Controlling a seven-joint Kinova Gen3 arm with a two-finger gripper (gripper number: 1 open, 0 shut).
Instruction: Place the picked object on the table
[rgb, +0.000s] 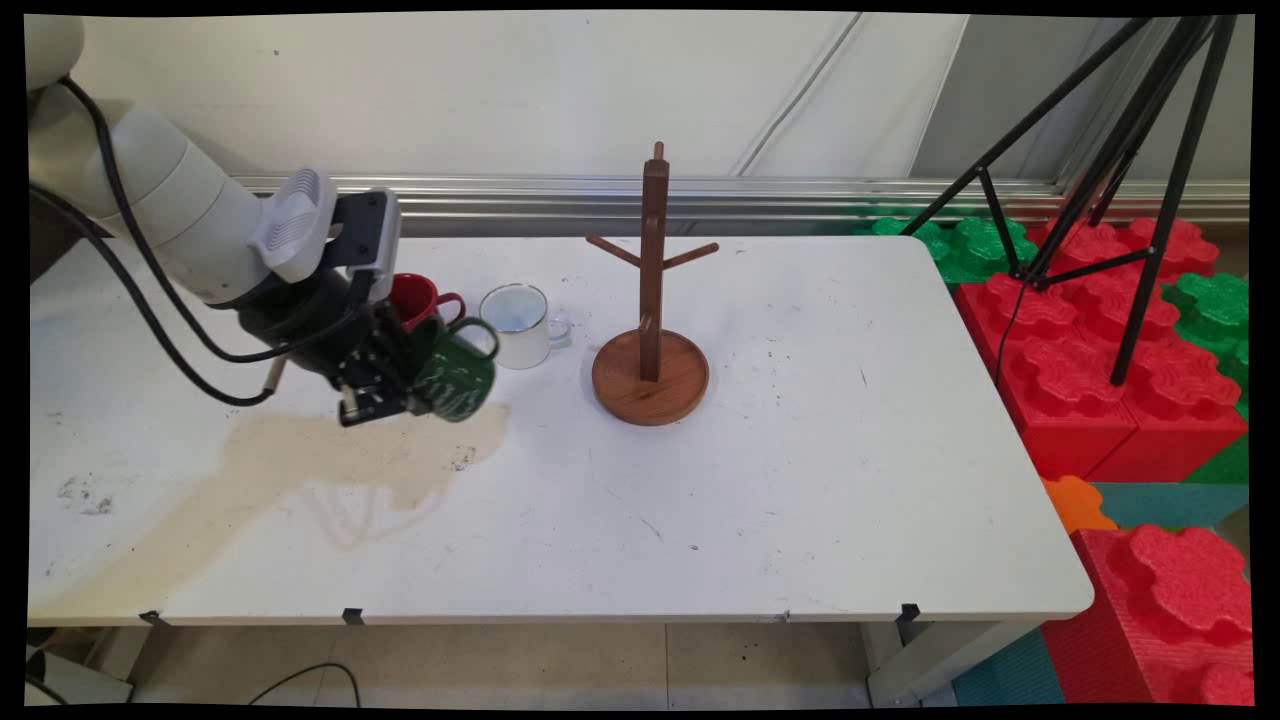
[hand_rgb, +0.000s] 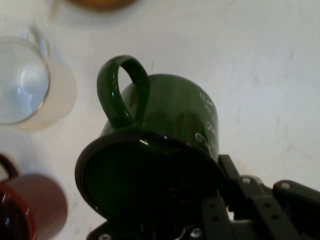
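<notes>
Pincer (rgb: 405, 385) w/ green mug (rgb: 455, 380), tilted.

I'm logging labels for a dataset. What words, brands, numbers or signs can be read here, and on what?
Glossy dark green ceramic mug held in the black two-finger tool: white lettering on its side, too blurred and turned away to read.
Red mug, white enamel mug, brown wooden mug tree: no text visible.

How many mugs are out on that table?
3. A green mug is tilted in the gripper; a red mug stands behind it; a white mug stands beside the wooden mug tree.
</notes>
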